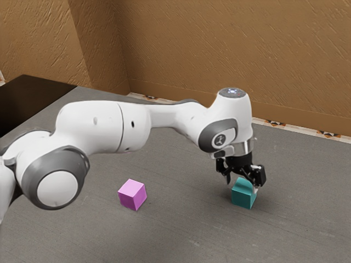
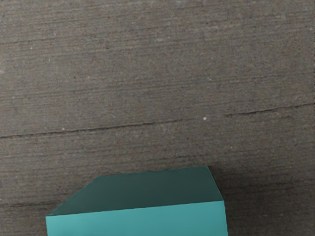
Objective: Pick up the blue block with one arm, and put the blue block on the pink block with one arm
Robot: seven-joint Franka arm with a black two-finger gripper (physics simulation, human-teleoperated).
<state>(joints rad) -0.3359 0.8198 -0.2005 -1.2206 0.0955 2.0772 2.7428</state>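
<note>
The blue block (image 1: pixel 243 196), teal in colour, rests on the grey table (image 1: pixel 186 230) at the exterior view's right. My gripper (image 1: pixel 244 178) hangs right over it, open, with its black fingers (image 1: pixel 261 177) spread wider than the block and level with its top edge, not touching its sides. In the wrist view the blue block (image 2: pixel 142 209) sits close under my hand on the grey surface. The pink block (image 1: pixel 132 194) stands on the table well off to the exterior view's left of the blue one, apart from it.
The grey table (image 2: pixel 147 73) runs back to a brown wall (image 1: pixel 230 44). A black surface (image 1: pixel 27 98) borders the table at the exterior view's far left. My white arm (image 1: pixel 109 131) stretches above the table behind the pink block.
</note>
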